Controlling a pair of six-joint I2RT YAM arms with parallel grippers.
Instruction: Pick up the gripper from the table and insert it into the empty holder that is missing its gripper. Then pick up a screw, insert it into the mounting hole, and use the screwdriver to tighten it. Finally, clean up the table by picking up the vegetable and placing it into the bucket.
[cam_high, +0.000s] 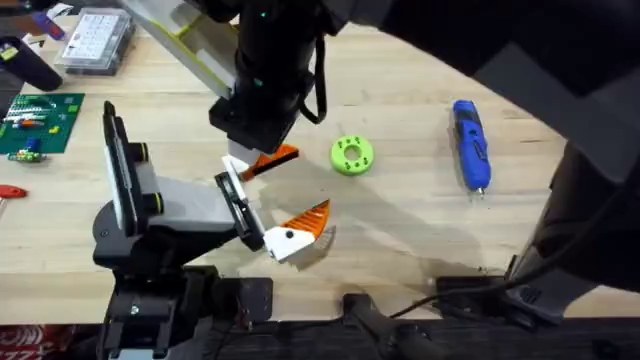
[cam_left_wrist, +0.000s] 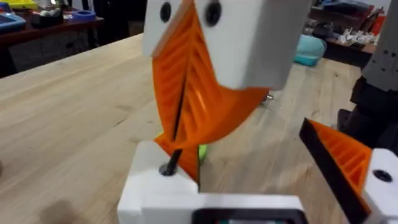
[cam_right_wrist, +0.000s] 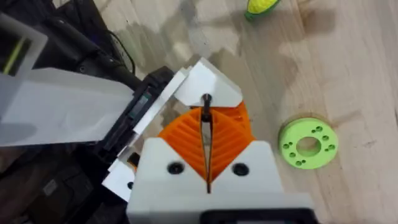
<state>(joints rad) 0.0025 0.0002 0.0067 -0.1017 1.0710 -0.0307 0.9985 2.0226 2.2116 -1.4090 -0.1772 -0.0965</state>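
From overhead: danger of jamming or slipping loose if the screw (cam_high: 268, 160) meets the mounting hole tilted. Right tool (cam_high: 262, 148) low over the counter (cam_high: 420, 230), clenched on the screw.

Left wrist: ribbed pads (cam_left_wrist: 205, 106) pressed together, white base just below.

Right wrist: same clamped grasp, base against the holder's end.
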